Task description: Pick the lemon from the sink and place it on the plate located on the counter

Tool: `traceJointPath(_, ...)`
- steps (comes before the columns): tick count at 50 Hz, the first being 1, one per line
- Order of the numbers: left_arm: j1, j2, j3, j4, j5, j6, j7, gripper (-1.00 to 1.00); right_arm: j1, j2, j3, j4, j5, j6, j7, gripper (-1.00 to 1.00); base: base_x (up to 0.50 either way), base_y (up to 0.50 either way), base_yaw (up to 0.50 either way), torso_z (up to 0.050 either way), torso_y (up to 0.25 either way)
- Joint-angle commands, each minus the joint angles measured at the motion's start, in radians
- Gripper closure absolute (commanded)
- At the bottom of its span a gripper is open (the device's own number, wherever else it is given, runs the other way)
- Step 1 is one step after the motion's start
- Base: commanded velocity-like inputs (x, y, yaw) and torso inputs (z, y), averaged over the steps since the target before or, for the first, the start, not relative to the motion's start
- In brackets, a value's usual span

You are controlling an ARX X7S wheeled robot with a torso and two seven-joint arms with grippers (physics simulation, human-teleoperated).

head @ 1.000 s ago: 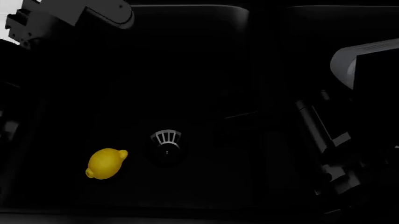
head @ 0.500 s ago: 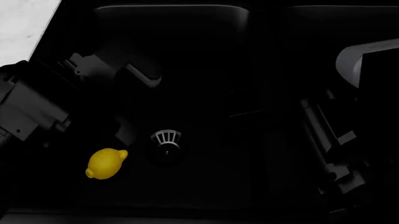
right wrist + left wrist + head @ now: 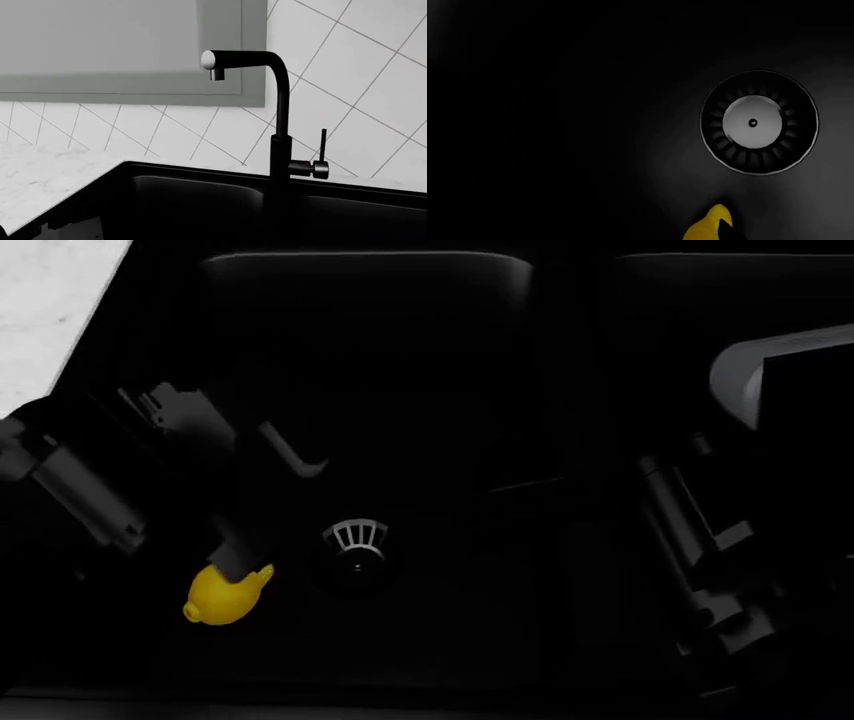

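The left gripper (image 3: 247,540) hangs low in the left basin of the sink (image 3: 441,360), its dark tip directly over the far end of the lemon (image 3: 222,598) and covering part of it. Whether the tip touches the fruit is unclear. One pale finger (image 3: 291,452) shows farther back along the tool, but the basin is too dark to tell whether the jaws are spread or closed.

The lemon lies on the sink floor, just under and slightly nearer the robot than the gripper tip — its small nub points toward the near-left corner. In the left wrist view only a yellow sliver of it (image 3: 710,227) shows at the picture's edge.

Just beside the gripper tip, to its right, sits the round grated drain (image 3: 356,545), near the lemon but apart from it.

The right gripper is not clearly seen; only dark links of the right arm (image 3: 694,540) show over the right basin.

Beyond the left gripper, a corner of the marbled counter (image 3: 54,310) shows — and the right wrist view takes in the black faucet (image 3: 277,125) at the sink's back rim before the tiled wall (image 3: 360,75).
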Motion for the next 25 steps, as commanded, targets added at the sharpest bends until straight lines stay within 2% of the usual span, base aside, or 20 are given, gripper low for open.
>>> traceJointPath(1, 0.102, 0.000, 0.009, -0.011, -0.112, 0.029, 0.006, -1.00, 0.000, -0.002, -0.016, -0.005, -0.016, 0.003, -0.005, -1.00, 0.00, 0.00, 0.00, 0.000, -0.010)
traceJointPath(18, 0.139, 0.000, 0.030, 0.019, -0.145, 0.072, 0.027, -1.00, 0.000, 0.006, -0.015, -0.009, -0.004, 0.001, 0.000, -1.00, 0.01, 0.00, 0.00, -0.004, -0.008)
traceJointPath(25, 0.119, 0.000, 0.055, 0.053, -0.132, 0.077, -0.009, -1.00, -0.001, 0.009, -0.013, -0.010, -0.001, -0.003, 0.000, -1.00, 0.00, 0.00, 0.00, 0.000, 0.000)
